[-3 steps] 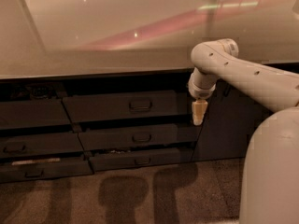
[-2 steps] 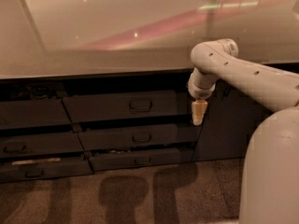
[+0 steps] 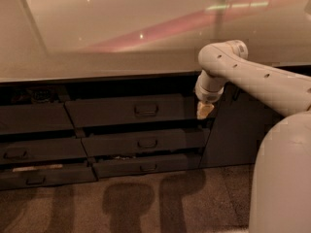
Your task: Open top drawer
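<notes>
Just left of our gripper (image 3: 204,110) lies the top drawer (image 3: 112,111), its right end beside the tip, its handle (image 3: 146,109) well apart; whether the gripper is open or closed we cannot tell.

A: How is the light here?
B: Dim and warm, everything has a brownish tone. The countertop (image 3: 97,57) is the brightest part. A pink streak of glare (image 3: 160,30) runs across it, with some small white spots.
A: And the shadows?
B: Two dark shadows (image 3: 150,198) lie on the floor (image 3: 58,212). The top drawer (image 3: 112,111) is very dark under the counter edge. The gripper (image 3: 204,109), just beside its right end, catches light and looks pale yellow
</notes>
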Robot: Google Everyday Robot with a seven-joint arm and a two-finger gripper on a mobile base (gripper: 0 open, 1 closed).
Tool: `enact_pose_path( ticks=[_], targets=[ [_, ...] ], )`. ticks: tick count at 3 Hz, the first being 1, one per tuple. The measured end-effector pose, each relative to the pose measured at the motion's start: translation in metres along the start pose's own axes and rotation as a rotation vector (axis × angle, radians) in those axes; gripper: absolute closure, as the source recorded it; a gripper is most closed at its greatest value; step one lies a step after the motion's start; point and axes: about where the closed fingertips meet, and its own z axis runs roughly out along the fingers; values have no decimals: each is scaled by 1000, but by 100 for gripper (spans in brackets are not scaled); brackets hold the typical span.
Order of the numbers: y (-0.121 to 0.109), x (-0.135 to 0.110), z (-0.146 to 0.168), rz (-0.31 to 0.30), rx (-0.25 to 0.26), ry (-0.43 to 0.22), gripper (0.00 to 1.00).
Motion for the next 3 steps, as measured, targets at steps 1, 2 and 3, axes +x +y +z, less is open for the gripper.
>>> enact_pose_path(
  ticks=[1,2,3],
  targets=[
    [0,0,0,0,0,0,64],
    [0,0,0,0,0,0,89],
    [0,0,0,0,0,0,100]
  ],
)
